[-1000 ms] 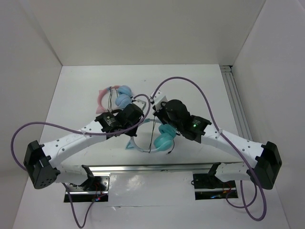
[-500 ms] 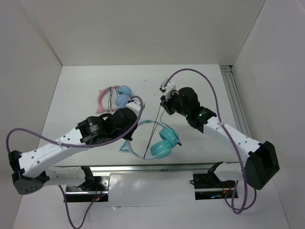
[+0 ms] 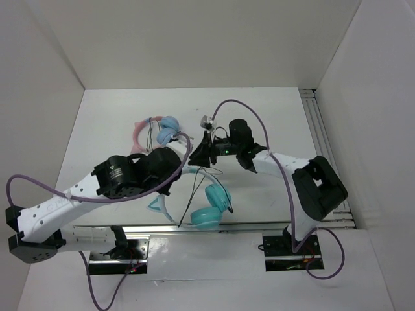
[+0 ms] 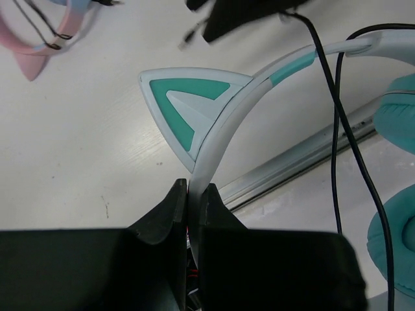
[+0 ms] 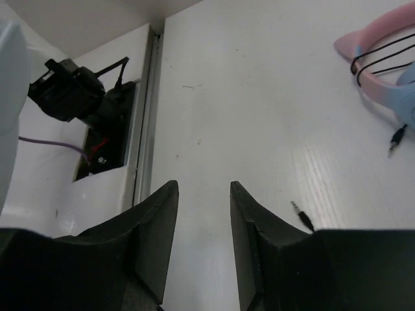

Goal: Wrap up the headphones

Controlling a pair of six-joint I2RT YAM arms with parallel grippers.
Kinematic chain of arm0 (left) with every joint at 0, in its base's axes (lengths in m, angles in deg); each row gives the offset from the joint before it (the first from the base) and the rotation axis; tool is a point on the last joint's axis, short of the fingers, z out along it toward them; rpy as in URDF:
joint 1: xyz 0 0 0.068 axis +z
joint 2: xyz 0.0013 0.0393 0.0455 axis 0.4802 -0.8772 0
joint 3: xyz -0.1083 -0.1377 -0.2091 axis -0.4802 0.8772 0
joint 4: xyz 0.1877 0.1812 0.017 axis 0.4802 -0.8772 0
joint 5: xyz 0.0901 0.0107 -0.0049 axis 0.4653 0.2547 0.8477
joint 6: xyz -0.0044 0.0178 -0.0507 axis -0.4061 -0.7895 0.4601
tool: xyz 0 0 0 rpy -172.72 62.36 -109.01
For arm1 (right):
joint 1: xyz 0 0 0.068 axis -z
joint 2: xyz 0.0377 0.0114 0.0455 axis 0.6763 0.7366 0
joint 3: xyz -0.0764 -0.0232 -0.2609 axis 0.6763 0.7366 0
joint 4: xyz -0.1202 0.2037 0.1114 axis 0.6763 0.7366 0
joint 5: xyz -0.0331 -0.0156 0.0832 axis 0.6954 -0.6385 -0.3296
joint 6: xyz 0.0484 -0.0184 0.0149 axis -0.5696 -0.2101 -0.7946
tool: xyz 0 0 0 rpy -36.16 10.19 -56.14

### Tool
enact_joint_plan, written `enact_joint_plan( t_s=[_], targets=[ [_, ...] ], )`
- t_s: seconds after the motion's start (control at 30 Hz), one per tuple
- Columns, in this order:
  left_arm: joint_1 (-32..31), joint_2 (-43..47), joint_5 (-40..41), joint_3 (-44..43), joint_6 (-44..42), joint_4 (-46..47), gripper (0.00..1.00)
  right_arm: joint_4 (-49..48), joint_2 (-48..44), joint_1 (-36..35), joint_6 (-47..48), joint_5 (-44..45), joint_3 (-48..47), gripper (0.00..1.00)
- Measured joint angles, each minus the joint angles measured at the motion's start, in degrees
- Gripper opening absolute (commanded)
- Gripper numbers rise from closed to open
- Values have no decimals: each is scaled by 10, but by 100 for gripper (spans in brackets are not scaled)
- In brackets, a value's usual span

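The teal headphones hang near the table's front edge, with a cat ear on the white-and-teal headband. My left gripper is shut on the headband just below that ear, and shows from above as the left gripper. The thin black cable droops loosely across the headband and past the earcups. Its plug hangs in the air beside my right gripper, which is open with nothing between its fingers. From above, the right gripper is behind the headphones, pointing left.
Pink-banded headphones with light blue earcups and their own black cord lie at the back left, also in view as pink headphones. A metal rail runs along the front edge and another rail along the right side. White walls enclose the table.
My right gripper has opened, released the cable and swung left and slightly toward the front. My left arm has lifted the headphones higher, still gripping the headband.
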Motion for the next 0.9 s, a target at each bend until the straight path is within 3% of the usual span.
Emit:
enact_joint_plan(
  t_s=[0.13,0.17,0.27,0.5,0.63,0.9],
  targets=[
    [2,-57,63,-64,47,-61,0,-59,12,-19,-29,-13,34,47],
    [3,-70,74,-78,56,-72,0,-66,12,-17,-30,-7,42,58],
    [9,-91,93,-102,78,-96,0,-97,3,-3,-40,48,78,70],
    [25,-91,97,-136,107,-129,0,-169,-77,65,-72,150,190,71],
    [43,-90,98,-151,112,-136,0,-199,-97,91,-82,144,209,71],
    [82,-75,90,-172,119,-133,0,-241,-101,74,-93,139,291,71]
  ],
)
